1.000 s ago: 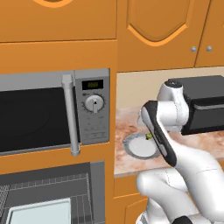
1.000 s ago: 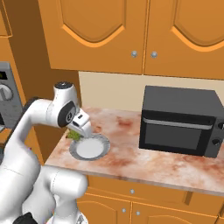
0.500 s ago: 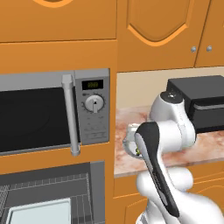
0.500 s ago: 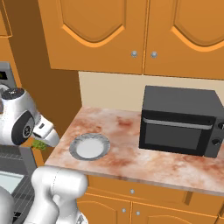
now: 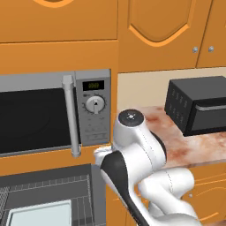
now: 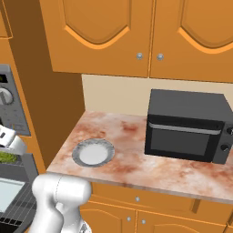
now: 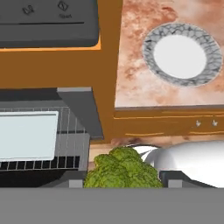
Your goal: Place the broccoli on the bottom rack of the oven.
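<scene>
The broccoli (image 7: 122,169), a lumpy green floret, sits between my two dark fingertips (image 7: 70,181) in the hand view, with my gripper (image 7: 124,179) shut on it. In the right base view the broccoli (image 6: 6,157) hangs under my white hand (image 6: 10,138) at the far left edge, left of the counter and above the oven opening. The oven (image 5: 48,174) has a dark grey frame. Its wire rack (image 7: 70,151) carries a pale whitish-blue tray (image 7: 27,134), which lies to the left of the broccoli in the hand view. The tray (image 5: 39,214) also shows at the bottom left of the left base view.
A silver microwave (image 5: 44,117) with a bar handle and dial sits directly above the oven. A round grey-rimmed plate (image 6: 93,152) lies bare on the marbled counter (image 6: 136,159). A black countertop box (image 6: 186,125) stands at the counter's right. Orange cabinets hang overhead.
My arm has swung left, carrying the broccoli from above the plate, past the counter's left edge, to the front of the oven opening. The plate stays where it was.
</scene>
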